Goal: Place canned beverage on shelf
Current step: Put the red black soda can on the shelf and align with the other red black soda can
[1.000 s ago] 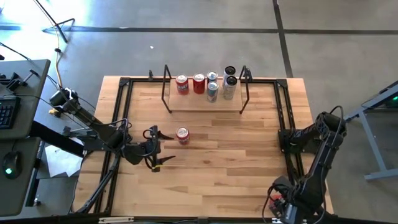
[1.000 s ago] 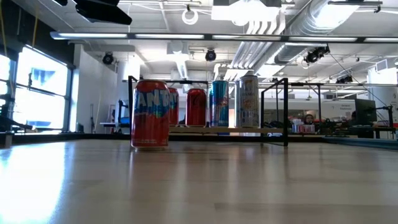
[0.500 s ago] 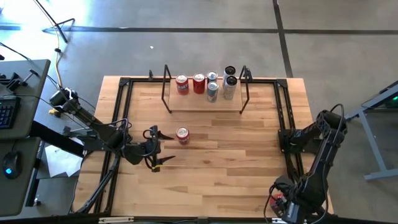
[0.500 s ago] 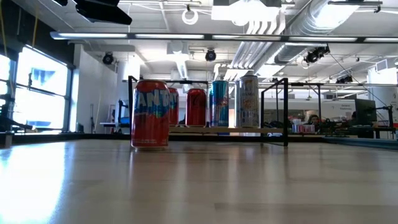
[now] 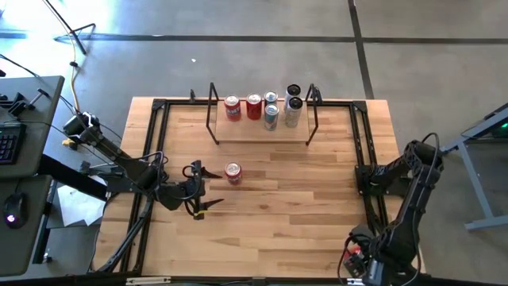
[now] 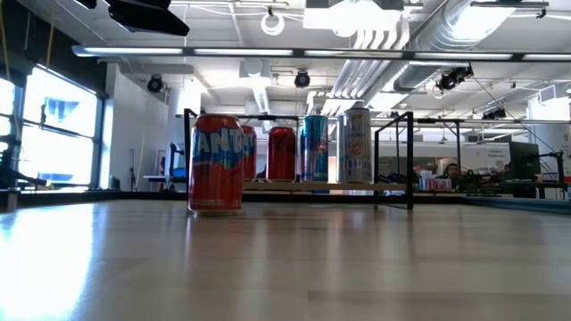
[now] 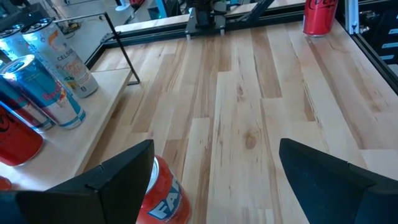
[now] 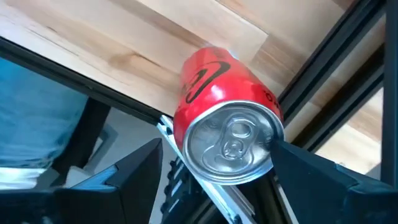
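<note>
While the left gripper (image 5: 195,191) hovers well above the left half of the bench (image 5: 317,199), its fingers stand wide apart with nothing between them, pointing toward a red can (image 5: 232,172) that stands upright on the bare wood just beside it. In the left wrist view that red can (image 7: 165,196) shows close against one dark finger (image 7: 102,180), though whether they touch cannot be told. Farther back, along the far edge of the bench, sits the shelf (image 5: 262,131), a low light-wood board with black rod frames upright at both short ends. On it stand two red cans (image 5: 243,106) toward its left side, then two blue-and-silver cans (image 5: 271,110), then two taller pale cans (image 5: 294,103) toward its right end, all upright. From the low view the loose red can (image 6: 217,162) stands in front of the shelf (image 6: 303,186) and well apart from it. At the right, the right gripper (image 8: 214,180), whose arm is folded near the bench's right front corner, has its fingers set wide on either side of another red can (image 8: 227,127), seen end-on with its silver top facing the wrist camera; whether the fingers press on it cannot be told.
</note>
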`<control>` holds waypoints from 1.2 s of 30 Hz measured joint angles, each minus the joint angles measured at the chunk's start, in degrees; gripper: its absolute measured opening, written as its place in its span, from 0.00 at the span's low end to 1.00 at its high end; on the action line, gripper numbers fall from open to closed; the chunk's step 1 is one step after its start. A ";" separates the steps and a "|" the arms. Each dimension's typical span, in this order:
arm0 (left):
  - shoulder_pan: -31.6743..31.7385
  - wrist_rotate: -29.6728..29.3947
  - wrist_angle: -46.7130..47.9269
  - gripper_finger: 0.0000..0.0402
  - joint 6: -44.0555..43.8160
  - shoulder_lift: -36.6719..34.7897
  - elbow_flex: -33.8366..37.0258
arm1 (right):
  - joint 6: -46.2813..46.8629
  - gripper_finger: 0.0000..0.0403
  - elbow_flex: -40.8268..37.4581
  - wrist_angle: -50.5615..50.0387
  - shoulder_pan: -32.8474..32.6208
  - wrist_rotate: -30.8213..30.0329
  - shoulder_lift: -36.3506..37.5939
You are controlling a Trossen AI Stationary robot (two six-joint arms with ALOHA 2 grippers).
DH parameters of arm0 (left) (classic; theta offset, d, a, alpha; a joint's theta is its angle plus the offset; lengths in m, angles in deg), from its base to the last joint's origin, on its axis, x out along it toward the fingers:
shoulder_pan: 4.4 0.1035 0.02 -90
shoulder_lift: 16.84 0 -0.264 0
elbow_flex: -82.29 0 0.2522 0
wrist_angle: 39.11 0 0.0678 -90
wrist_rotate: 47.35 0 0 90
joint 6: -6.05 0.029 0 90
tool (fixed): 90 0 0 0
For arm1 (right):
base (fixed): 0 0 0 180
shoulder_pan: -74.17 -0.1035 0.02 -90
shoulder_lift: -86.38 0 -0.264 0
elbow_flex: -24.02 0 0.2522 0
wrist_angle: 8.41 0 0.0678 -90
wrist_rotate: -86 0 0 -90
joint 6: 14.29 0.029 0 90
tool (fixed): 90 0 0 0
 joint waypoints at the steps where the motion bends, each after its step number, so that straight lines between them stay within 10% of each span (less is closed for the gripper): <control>1: 0.00 0.00 0.01 0.84 0.00 0.00 0.00 | 0.00 0.71 -0.36 0.27 0.00 0.30 0.07; 36: 0.00 0.05 0.49 0.84 -0.64 0.00 0.00 | 1.16 0.71 0.14 -1.38 0.17 0.05 -0.13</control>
